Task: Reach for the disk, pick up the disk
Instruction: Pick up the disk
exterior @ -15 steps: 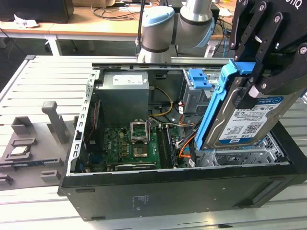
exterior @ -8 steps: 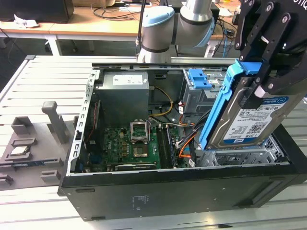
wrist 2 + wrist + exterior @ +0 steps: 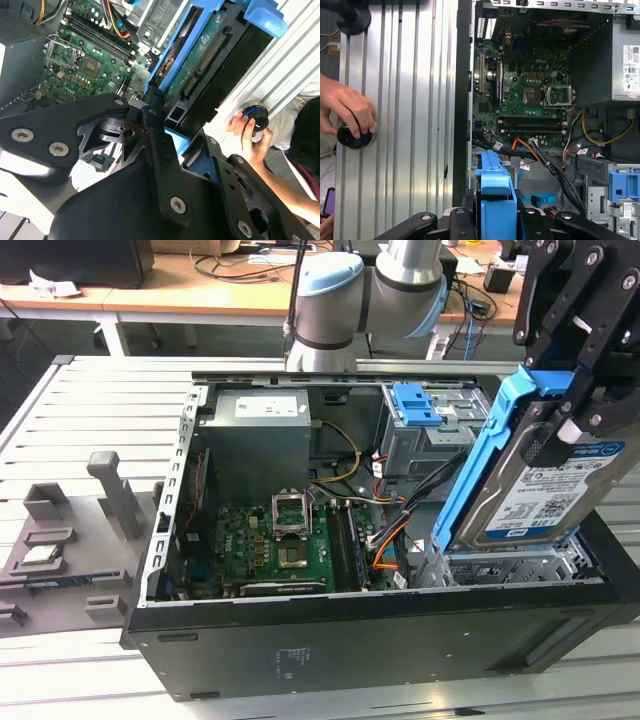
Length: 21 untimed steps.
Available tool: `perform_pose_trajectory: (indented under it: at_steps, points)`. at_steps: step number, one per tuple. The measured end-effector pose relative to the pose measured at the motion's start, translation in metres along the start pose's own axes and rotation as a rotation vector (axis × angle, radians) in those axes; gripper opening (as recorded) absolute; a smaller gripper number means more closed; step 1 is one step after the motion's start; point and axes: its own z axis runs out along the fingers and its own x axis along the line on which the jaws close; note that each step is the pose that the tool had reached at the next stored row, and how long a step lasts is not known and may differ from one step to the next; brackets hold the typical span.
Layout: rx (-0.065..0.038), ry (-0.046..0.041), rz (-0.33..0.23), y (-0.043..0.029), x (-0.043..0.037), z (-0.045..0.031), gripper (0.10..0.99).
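Observation:
The disk (image 3: 540, 490) is a silver hard drive with a white-and-blue label and a blue bracket along its edges. It hangs tilted, on edge, above the right end of the open computer case (image 3: 300, 640). My gripper (image 3: 568, 390) comes down from the exterior view's upper right and is shut on the disk's upper end. The second wrist view shows the disk's (image 3: 200, 60) circuit-board underside running away from the black fingers (image 3: 150, 125). In the first wrist view the disk's blue bracket (image 3: 495, 182) stands between the gripper's black links.
Inside the case lie the motherboard (image 3: 285, 540), a grey power supply (image 3: 255, 440), cables (image 3: 385, 540) and a blue caddy (image 3: 415, 405) on the metal cage. A person's hand (image 3: 350, 110) rests on a black knob (image 3: 354, 137) on the slatted table. Grey fixtures (image 3: 60, 530) stand at the exterior view's left.

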Motion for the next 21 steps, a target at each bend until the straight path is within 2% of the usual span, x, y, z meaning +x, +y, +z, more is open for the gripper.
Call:
perform_pose_trajectory:
  at_steps: [21]
  points:
    - [0.000,0.0000,0.000,-0.0202,0.0005,-0.0005,0.369]
